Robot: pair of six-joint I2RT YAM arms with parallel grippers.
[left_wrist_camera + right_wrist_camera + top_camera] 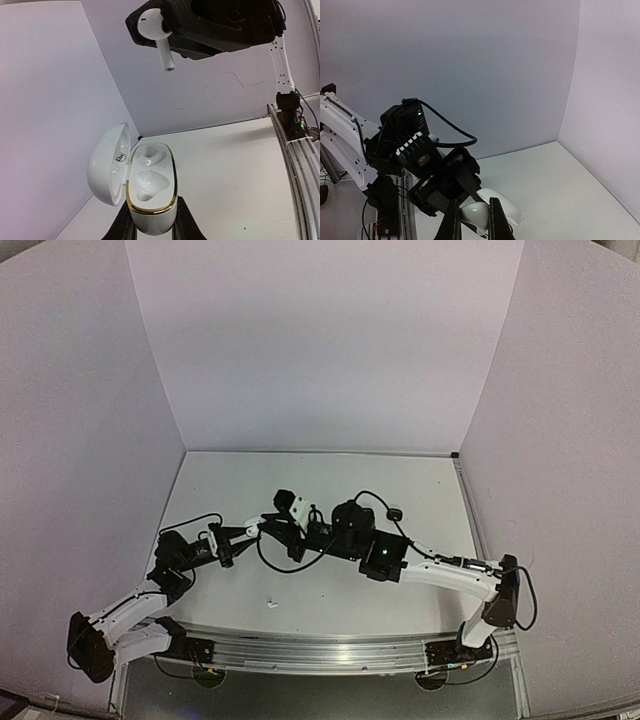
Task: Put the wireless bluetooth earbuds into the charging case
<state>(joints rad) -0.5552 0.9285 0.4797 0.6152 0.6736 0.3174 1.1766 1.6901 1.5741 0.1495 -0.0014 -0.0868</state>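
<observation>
One white earbud (155, 30) obs. in grip of right gripper (474, 206): jaws closed on the bud's head, stem hanging free and pointing down. Seen from the left wrist, the bud is up off the table (240, 165), above the charging case (150, 200), clear of it w/ no contact.

Left gripper (152, 210) clamps the charging case by its lower body, one finger on each side. The case is white w/ a gold rim. Lid (107, 165) is swung fully open to the side. Both wells (148, 182) are exposed, nothing seated in either.

Top view: both arms reach in and meet approx. mid-table, wrists close together, case and bud not separable at that res.

Near front edge, between the two bases, a white speck (270, 605) lies on the table; possibly a second bud, too small to confirm.
</observation>
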